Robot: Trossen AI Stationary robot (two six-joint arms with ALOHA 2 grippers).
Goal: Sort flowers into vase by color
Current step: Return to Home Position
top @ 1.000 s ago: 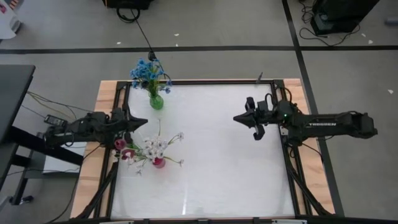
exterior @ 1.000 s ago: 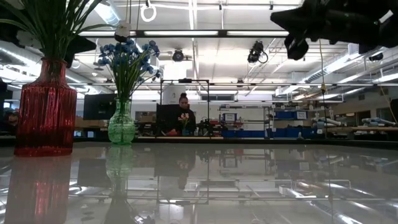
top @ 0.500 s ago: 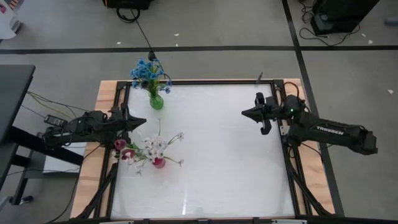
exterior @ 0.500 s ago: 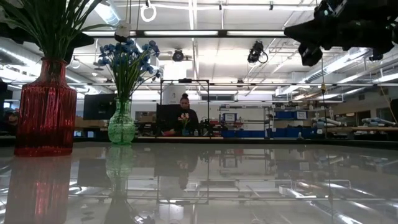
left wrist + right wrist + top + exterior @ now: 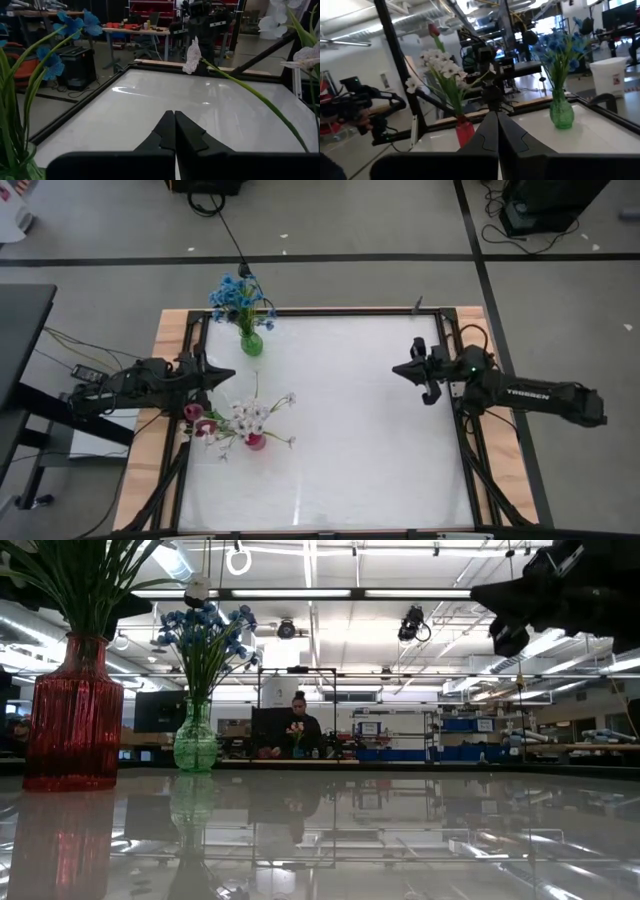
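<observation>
A green glass vase (image 5: 251,343) stands at the far left of the table, and blue flowers (image 5: 238,298) stand in it by their stems. Nearer, a red vase (image 5: 256,441) holds white flowers (image 5: 250,416) and pink-red tulip buds (image 5: 200,425). In the low view the red vase (image 5: 72,715) is at the left, with the green vase (image 5: 196,740) behind it. My left gripper (image 5: 232,377) hovers shut between the two vases, pointing level toward the right. My right gripper (image 5: 398,370) is shut too, above the table's right side, with nothing in it.
A black frame rail (image 5: 447,340) and wooden edges border the white tabletop (image 5: 340,440). The middle and near parts of the top lie bare. A person (image 5: 297,725) sits in the room beyond the far edge. Cables (image 5: 70,345) run off the left side.
My right gripper has drawn back toward the table's right edge, staying shut and holding nothing. The vases and flowers stand as before.
</observation>
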